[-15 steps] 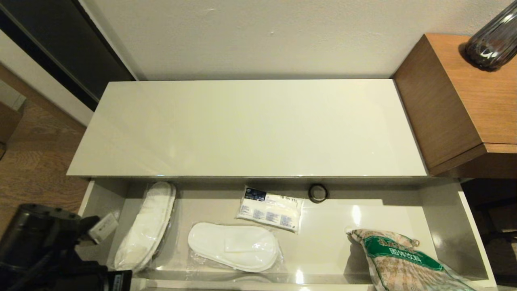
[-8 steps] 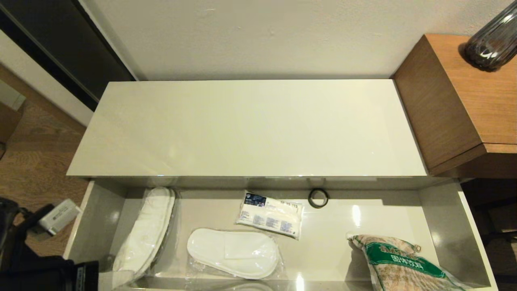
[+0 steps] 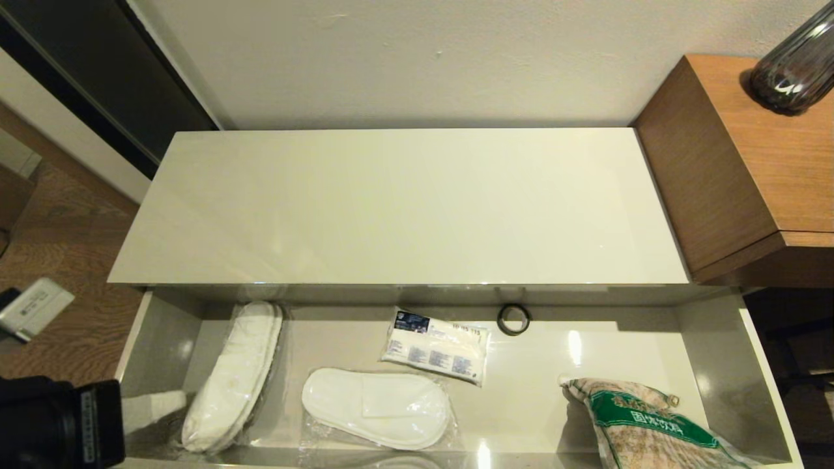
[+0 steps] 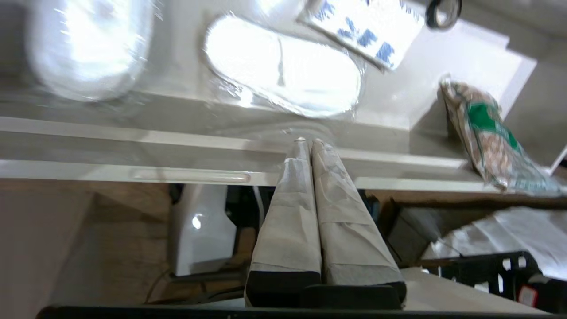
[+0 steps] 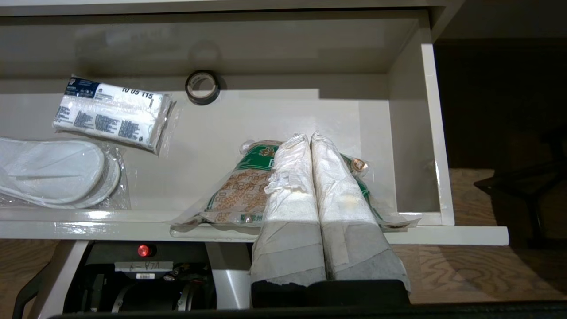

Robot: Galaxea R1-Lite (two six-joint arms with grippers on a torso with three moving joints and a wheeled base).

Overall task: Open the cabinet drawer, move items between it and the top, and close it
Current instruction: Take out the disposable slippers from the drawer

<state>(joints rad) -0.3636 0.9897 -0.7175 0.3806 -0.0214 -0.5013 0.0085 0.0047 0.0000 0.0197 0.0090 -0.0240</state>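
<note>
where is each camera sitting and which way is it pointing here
Head view: high on the robot, looking down at the top and open cabinet drawer; left arm at lower left.
Left wrist view: behind the left gripper, shut, outside the drawer front, facing in at the slipper pair.
Right wrist view: behind the right gripper, shut, before the drawer, over the grain bag.
All three share the slippers, grain bag, white packet and black ring.

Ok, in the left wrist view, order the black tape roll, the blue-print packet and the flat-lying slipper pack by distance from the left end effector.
1. The slipper pack, just past the drawer front rim from the left end effector.
2. The blue-print packet, mid-drawer.
3. The black tape roll, at the drawer's back.
</note>
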